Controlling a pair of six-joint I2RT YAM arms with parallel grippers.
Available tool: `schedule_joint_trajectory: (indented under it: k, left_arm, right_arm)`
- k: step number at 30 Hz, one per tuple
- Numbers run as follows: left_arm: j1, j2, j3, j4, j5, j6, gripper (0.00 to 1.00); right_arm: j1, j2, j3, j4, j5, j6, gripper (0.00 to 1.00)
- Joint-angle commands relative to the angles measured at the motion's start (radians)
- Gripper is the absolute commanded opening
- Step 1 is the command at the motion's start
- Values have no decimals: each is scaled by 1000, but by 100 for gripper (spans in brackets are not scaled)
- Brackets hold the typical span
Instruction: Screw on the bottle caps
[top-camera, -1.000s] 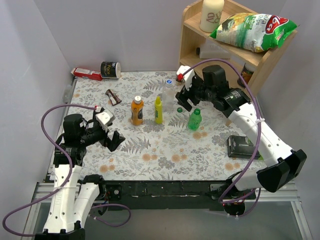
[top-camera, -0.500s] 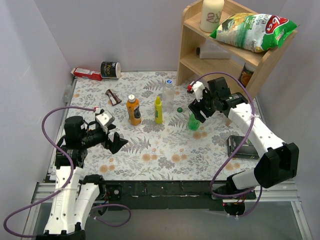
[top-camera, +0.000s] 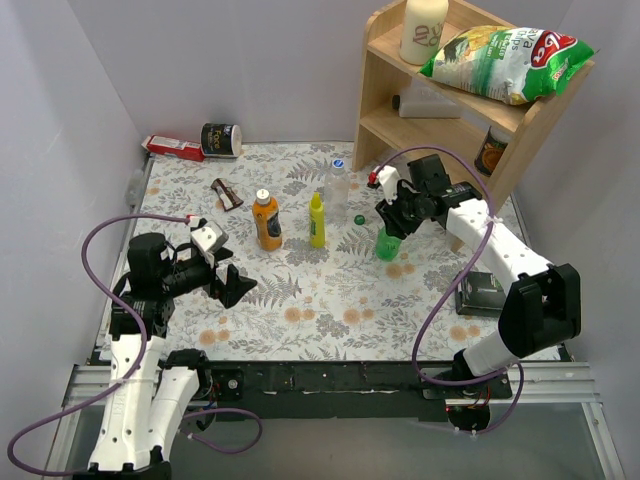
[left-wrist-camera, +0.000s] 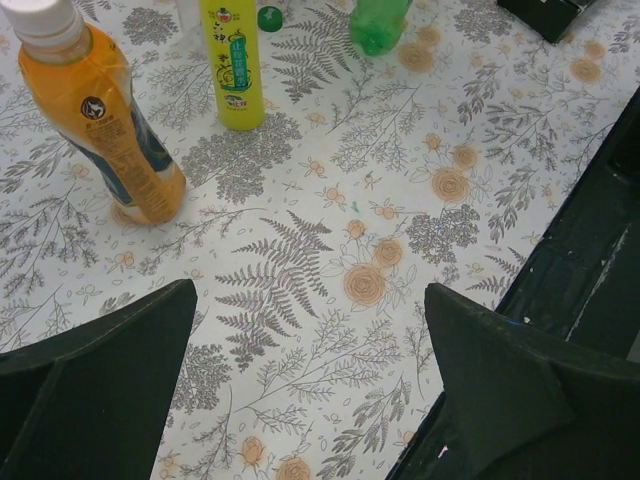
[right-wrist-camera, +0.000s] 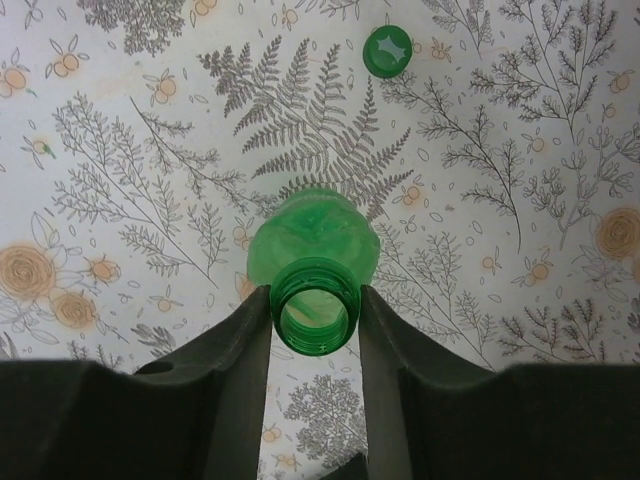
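1. Right fingers (right-wrist-camera: 240, 350) are clamped on the green bottle (right-wrist-camera: 315, 235), one on each side of its open neck and touching it.
2. That bottle stands upright on the counter (right-wrist-camera: 120, 120), mouth uncovered.
3. The green cap (right-wrist-camera: 388, 50) lies flat on the counter just beyond the bottle, apart from the right fingers.
4. Left fingers (left-wrist-camera: 110, 360) are spread wide over bare counter, holding nothing.
5. Ahead of them stands the orange bottle (left-wrist-camera: 110, 125), white cap (left-wrist-camera: 38, 15) on top, with the yellow bottle (left-wrist-camera: 232, 60) beside it. Neither touches the fingers.
6. Further back, the clear bottle (top-camera: 338, 190) wears the blue cap (top-camera: 338, 163), near the green cap.
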Motion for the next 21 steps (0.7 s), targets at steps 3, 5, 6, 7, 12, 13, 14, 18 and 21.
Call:
schedule_joint_trajectory:
  k: [3, 5, 6, 7, 12, 13, 14, 18, 21]
  left_arm:
    - [7, 21, 35, -27, 102, 53, 98]
    - [7, 39, 82, -54, 152, 108, 98]
    - [7, 52, 101, -95, 169, 129, 98]
    - [7, 64, 123, -113, 204, 151, 98]
    - [-22, 182, 229, -147, 269, 232, 98]
    - [-44, 200, 240, -136, 266, 232, 98]
    - [-71, 222, 259, -125, 246, 226, 98]
    - [-351, 332, 344, 39, 87, 111, 98]
    - [-493, 417, 375, 145, -14, 38, 98]
  right_arm:
    - [-16, -22, 0, -9, -100, -40, 17]
    - [-15, -53, 48, -64, -177, -49, 6]
    - [-16, -64, 72, -95, -217, -49, 4]
    - [-15, -90, 97, -177, -267, -56, 3]
    - [-1, -164, 241, -357, -622, -77, 1]
    - [2, -186, 247, -356, -649, -61, 1]
    - [5, -197, 249, -321, -692, -11, 1]
    - [24, -214, 316, -282, -758, 25, 1]
    - [30, -188, 430, -317, -769, 2, 1]
